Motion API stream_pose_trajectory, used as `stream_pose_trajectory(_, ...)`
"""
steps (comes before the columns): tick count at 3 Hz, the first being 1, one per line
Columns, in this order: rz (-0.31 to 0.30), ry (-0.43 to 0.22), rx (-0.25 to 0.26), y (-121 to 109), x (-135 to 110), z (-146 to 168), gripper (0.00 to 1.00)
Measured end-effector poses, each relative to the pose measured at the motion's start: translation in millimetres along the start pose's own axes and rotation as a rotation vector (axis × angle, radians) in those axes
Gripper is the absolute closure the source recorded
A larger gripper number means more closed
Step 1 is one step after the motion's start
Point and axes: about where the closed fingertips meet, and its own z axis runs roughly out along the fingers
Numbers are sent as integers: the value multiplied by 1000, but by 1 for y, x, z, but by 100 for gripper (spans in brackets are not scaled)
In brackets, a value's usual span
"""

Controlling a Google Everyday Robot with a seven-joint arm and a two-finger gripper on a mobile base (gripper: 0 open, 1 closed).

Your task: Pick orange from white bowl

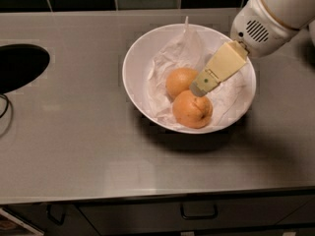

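The white bowl (135,58) stands on the steel counter, lined with crumpled white paper (182,48). Two oranges lie in it. The orange (192,109), deeper reddish-orange with a dark dimple and a crease, is at the front. A paler, yellower orange (180,81) sits just behind it to the left. My gripper (198,89), cream-coloured, reaches down from the upper right into the bowl. Its tip is right at the top of the reddish orange, beside the paler one. It holds nothing that I can see.
The steel counter (74,146) spreads around the bowl. A dark round opening (19,65) is at the far left, with a thin cable (4,107) below it. Dark tiles line the back wall. A drawer handle (198,213) sits below the front edge.
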Motion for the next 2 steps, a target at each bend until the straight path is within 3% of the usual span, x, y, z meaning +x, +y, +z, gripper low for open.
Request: stream_pose_trajectory(2, 8, 31, -12, 11, -1, 13, 0)
